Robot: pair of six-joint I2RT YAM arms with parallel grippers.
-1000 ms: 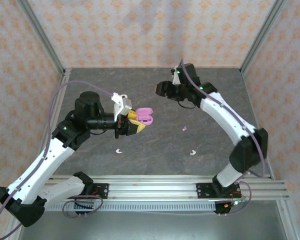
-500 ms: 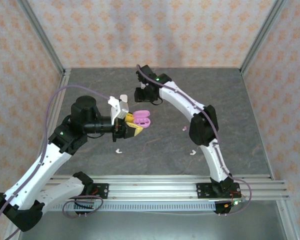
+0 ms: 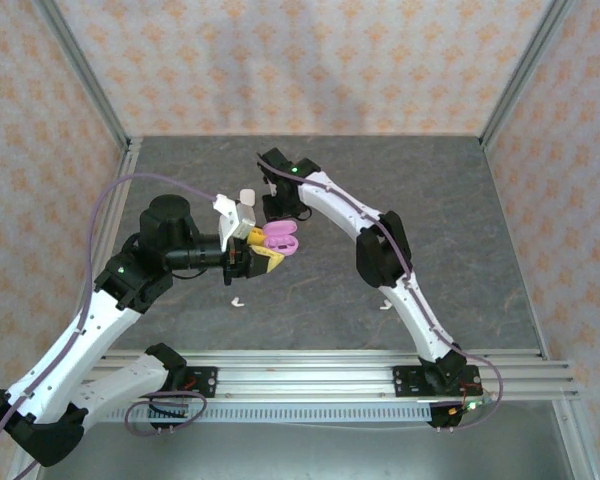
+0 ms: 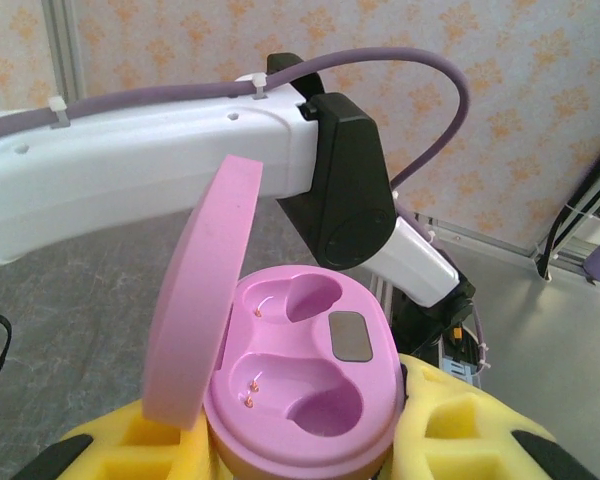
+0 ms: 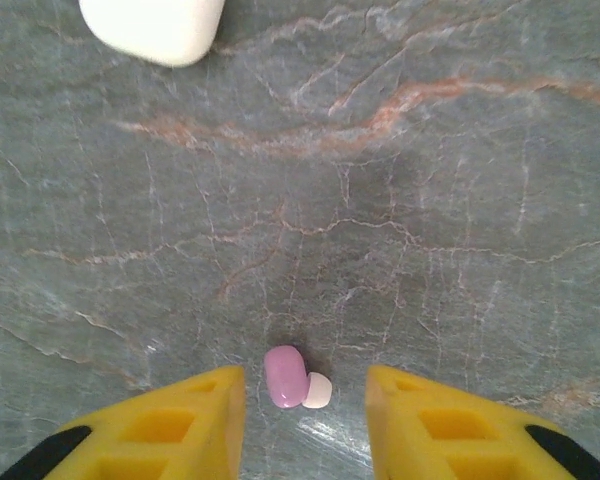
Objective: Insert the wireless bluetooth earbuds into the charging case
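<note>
Straddling the pink earbud [image 5: 285, 377]: right claw [image 5: 305, 415] open, bud between its fingers [image 5: 185, 420], touching neither, long axis in line with the fingers. Left claw [image 4: 295, 445] grips the open pink charging case [image 4: 300, 375].

Looking like a robotics lab test cell. Sitting boxed in by orange-patterned wallpaper panels [image 3: 310, 60] at 9, 12 and 3 o'clock, with bare aluminium posts [image 3: 85, 70] joining them at the far corners. Showing a grey marble-look desk [image 3: 480, 220] lying flat inside that booth, and slotted aluminium rails [image 3: 310, 380] running along its 6 o'clock edge. Standing bolted to those rails: a white-and-black left arm [image 3: 90, 322] at 7 o'clock and a matching right arm [image 3: 415, 315] at 5 o'clock. Trailing a purple cable [image 4: 380, 55], zip-tied along the white casing and looping free in lab-rig fashion.
</note>
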